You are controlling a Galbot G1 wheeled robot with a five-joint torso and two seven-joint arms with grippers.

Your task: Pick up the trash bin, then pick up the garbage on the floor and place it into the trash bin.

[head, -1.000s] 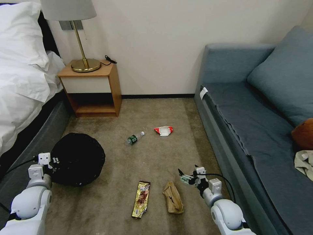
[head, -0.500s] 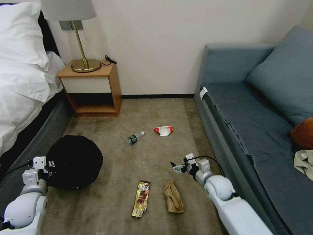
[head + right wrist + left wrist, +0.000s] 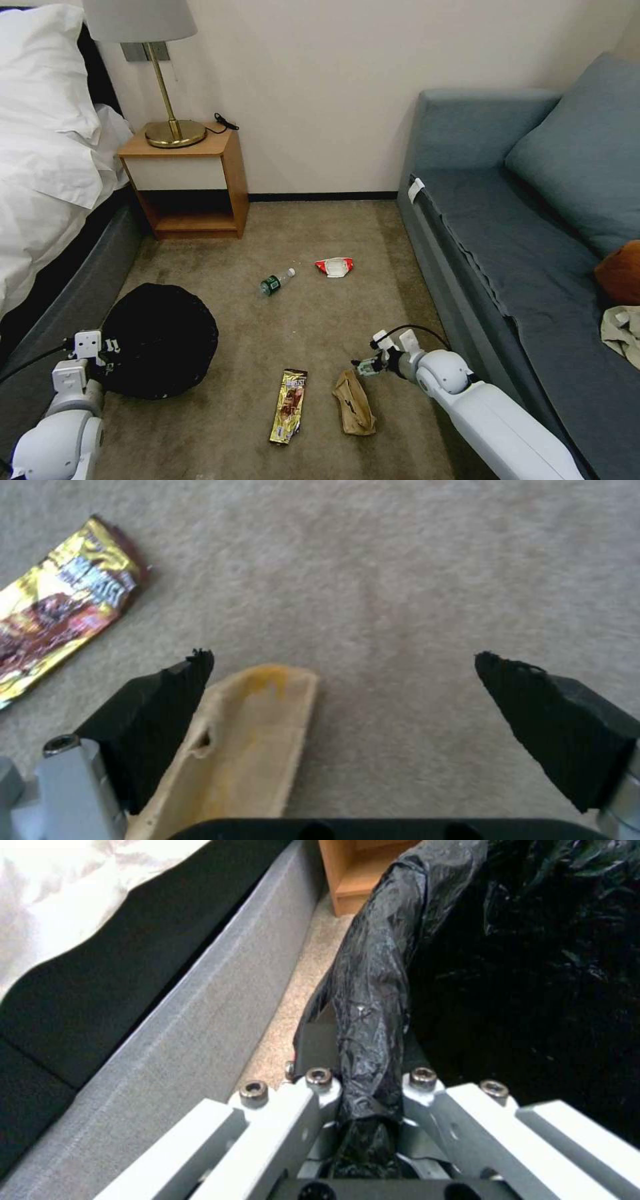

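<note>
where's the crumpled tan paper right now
In the head view the crumpled tan paper lies on the carpet at front centre, just right of the gold snack wrapper, with the open right gripper at its far end.

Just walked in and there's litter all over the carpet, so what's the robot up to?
It is tidying up. The left gripper is clamped on the bag-lined rim of the trash bin beside the bed. The right gripper hangs open just over the crumpled tan paper, not gripping it. The snack wrapper, bottle and red-and-white wrapper lie on the floor.
</note>
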